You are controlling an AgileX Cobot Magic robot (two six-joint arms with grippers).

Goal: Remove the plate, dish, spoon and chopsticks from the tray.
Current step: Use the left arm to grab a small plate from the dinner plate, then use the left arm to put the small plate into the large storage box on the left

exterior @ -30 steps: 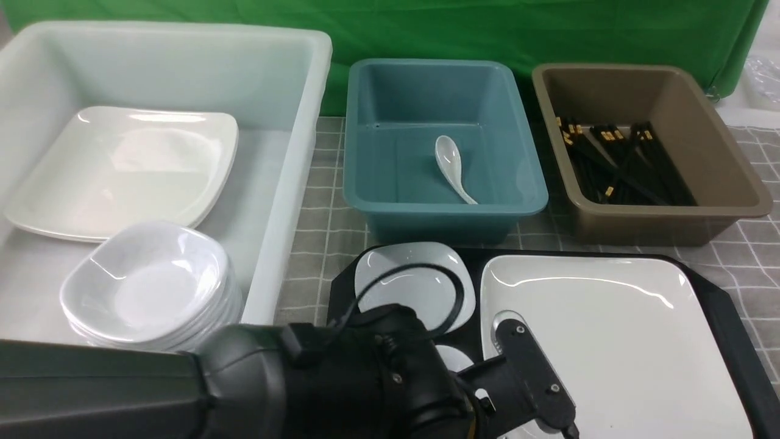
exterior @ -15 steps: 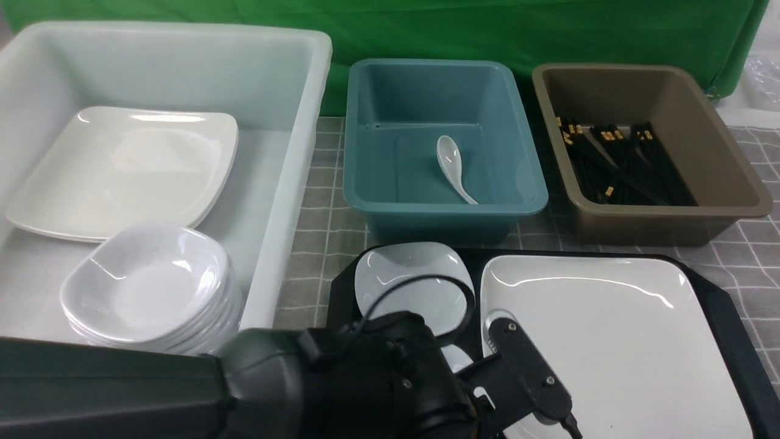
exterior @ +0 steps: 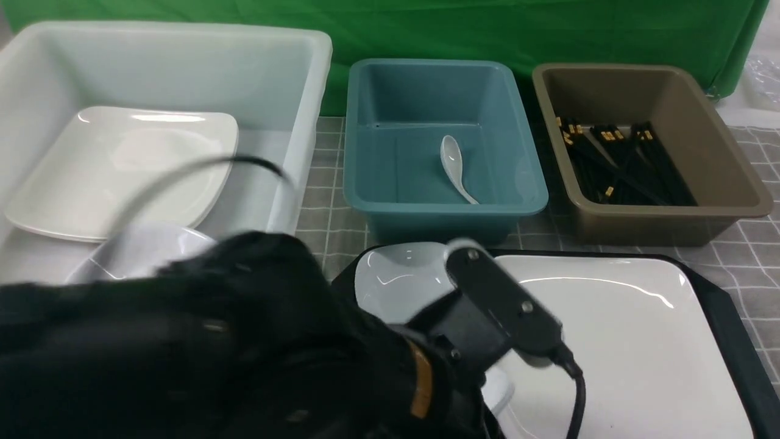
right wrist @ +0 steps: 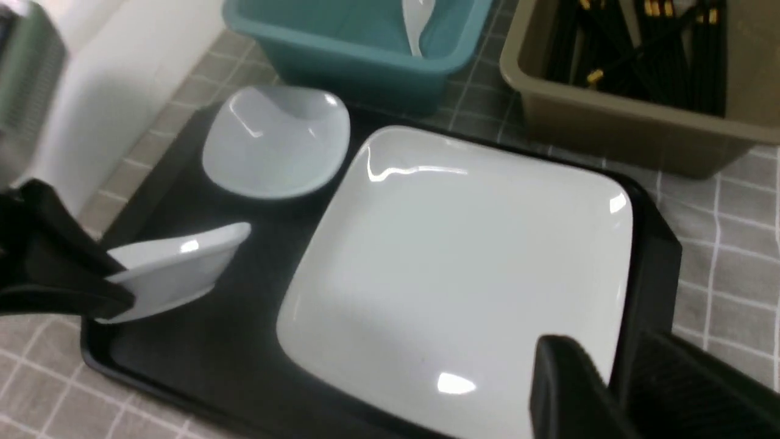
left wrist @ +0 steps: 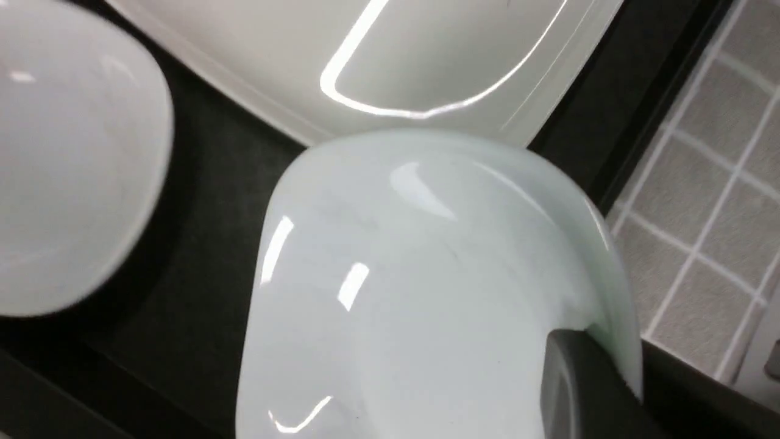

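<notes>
Since the earlier frames: left arm is up and nearer the camera, and the small dish (exterior: 498, 387) in its grip has shifted with it. Spoon (exterior: 451, 160) has rolled slightly in its tub; big plate hasn't moved.

Front view: left gripper (right wrist: 124, 281) carries the small dish, fingertips hidden behind the arm here. Just beyond the hand, second dish (exterior: 393, 283) sits on the tray (exterior: 725, 329), partly covered by the arm. Plate (exterior: 634, 341) is to the hand's right, also on the tray. Farther out, past the hand: spoon in the teal tub (exterior: 439, 210), black chopsticks (exterior: 627, 167) in the brown tub (exterior: 676, 211). White bin (exterior: 298, 122) is out to the hand's left, with a plate (exterior: 128, 164) and dish (exterior: 152, 250) inside.

Left wrist view: jaws together on the dish's rim, one finger inside the bowl. Plate and second dish lie past it.

Right wrist view: held dish is tilted in the left gripper, over the near left part of the tray. Right gripper's dark fingers (right wrist: 567, 378) show close up by the plate; can't tell how far apart they stand, no grip visible.

Progress, my read: spoon and chopsticks done. First dish in hand, likely bound for the bin. Left: second dish, then the plate.
</notes>
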